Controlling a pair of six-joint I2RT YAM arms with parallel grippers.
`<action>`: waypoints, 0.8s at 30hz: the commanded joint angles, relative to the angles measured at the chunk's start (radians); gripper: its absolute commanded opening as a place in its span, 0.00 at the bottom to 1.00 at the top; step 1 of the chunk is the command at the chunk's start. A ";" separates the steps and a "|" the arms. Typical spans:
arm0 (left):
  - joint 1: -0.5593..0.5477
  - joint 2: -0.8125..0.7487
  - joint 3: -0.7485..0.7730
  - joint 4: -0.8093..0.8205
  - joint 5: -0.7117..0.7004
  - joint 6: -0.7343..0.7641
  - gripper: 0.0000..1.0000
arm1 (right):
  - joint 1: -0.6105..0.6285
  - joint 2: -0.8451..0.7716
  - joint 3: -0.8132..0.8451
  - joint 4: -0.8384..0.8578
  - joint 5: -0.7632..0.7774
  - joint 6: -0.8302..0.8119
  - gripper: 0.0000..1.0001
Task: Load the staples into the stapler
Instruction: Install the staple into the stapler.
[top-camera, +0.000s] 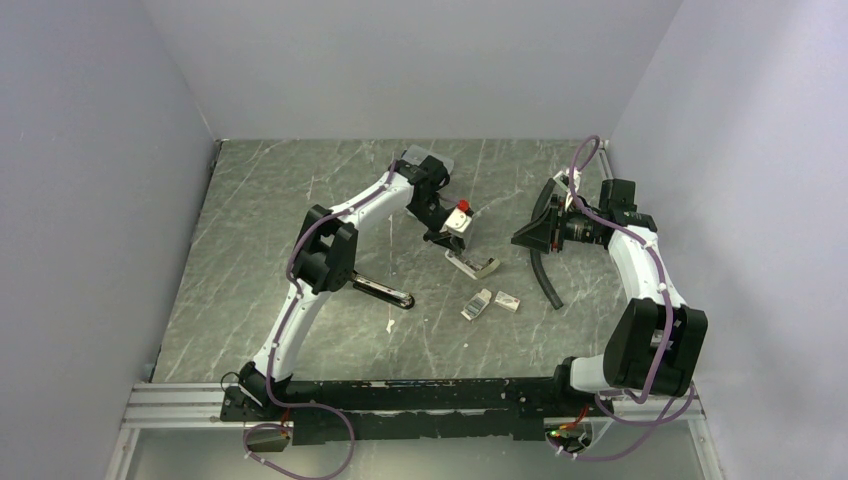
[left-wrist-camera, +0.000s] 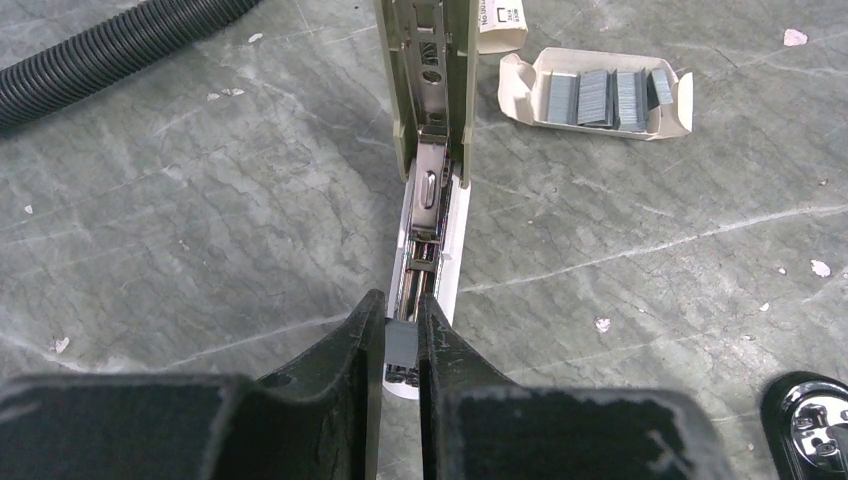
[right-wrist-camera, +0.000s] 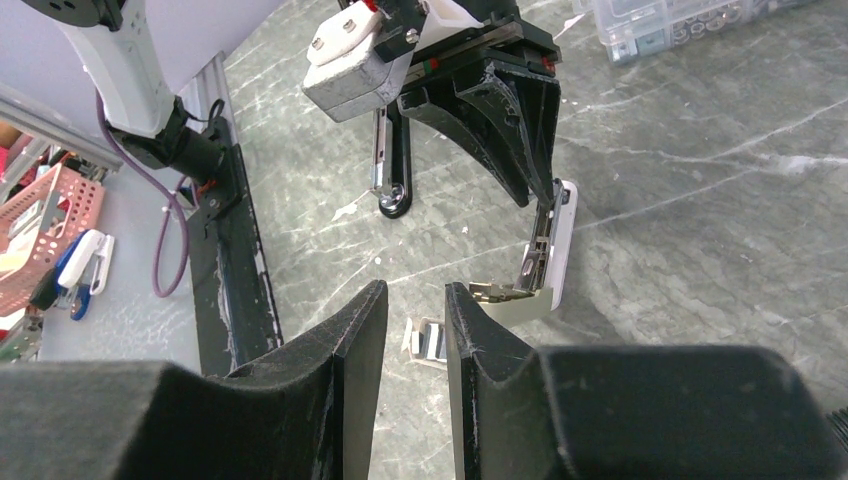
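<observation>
A grey marble-patterned tabletop (top-camera: 260, 200) carries a black corrugated hose (top-camera: 541, 272) curving along its right side; a black-and-chrome stapler (top-camera: 385, 291) lies toward the left, well apart from the hose; a clear compartment case (right-wrist-camera: 660, 20) sits near the far edge; small white paper scraps (left-wrist-camera: 795, 37) dot the surface; off the table's near edge, a pink basket (right-wrist-camera: 40, 230) stands beside a blue-and-white stapler-like tool (right-wrist-camera: 80, 262).

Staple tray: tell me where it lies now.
In the left wrist view the staple tray lies open at upper right, beside the opened stapler and its sleeve.
</observation>
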 joint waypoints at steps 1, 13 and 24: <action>0.000 -0.007 0.004 -0.027 0.019 0.089 0.07 | -0.004 0.003 0.041 0.003 -0.022 -0.038 0.31; 0.000 -0.013 -0.011 -0.067 0.029 0.145 0.07 | -0.004 0.009 0.044 -0.001 -0.019 -0.042 0.31; 0.001 -0.007 -0.015 -0.063 0.023 0.160 0.06 | -0.005 0.008 0.042 -0.001 -0.019 -0.041 0.31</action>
